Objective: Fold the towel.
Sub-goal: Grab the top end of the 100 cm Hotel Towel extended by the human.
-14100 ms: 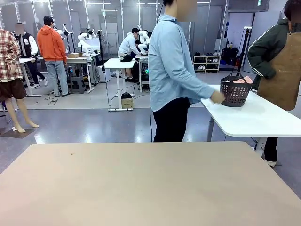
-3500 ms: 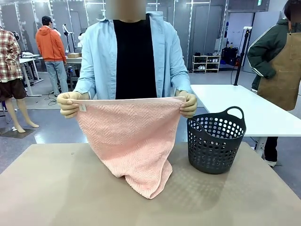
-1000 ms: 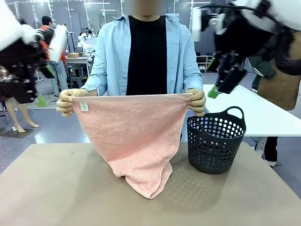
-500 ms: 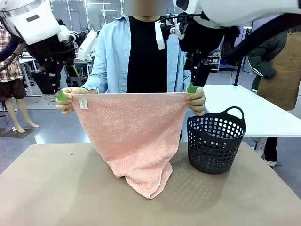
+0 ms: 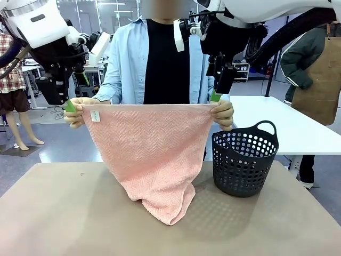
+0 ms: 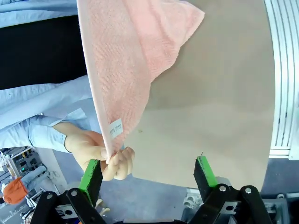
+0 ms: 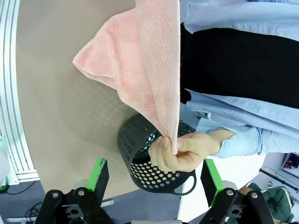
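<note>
the towel (image 5: 152, 154) hangs in the air over the desk (image 5: 58, 213), held up by a person (image 5: 160, 58) who pinches its two top corners. its top edge is stretched level at chest height. the cloth narrows downward to a bunched tip that hangs above the desk, just beside a dark perforated basket (image 5: 245, 162).

the robot's left hand (image 6: 147, 171) is released, its two fingers spread wide and holding nothing. in the left wrist view the towel's corner and the person's hand pinching it (image 6: 106, 157) sit just inside one green pad (image 6: 90, 171), while the other pad is well apart from the cloth. in the front view that pad (image 5: 70, 105) is right at the person's knuckles, beside the corner.

the robot's right hand (image 7: 154, 173) is also released and grasps nothing. in the right wrist view the other corner and the person's hand around it (image 7: 184, 151) lie between the two spread fingers, a little beyond their tips. in the front view one green pad (image 5: 214, 96) hangs just above that corner.

both arms reach in from above at the sides, with the hands pointing down at the towel's top corners.

a small white label (image 5: 94, 115) is sewn near the corner by the left hand. its print is too small to read.
</note>
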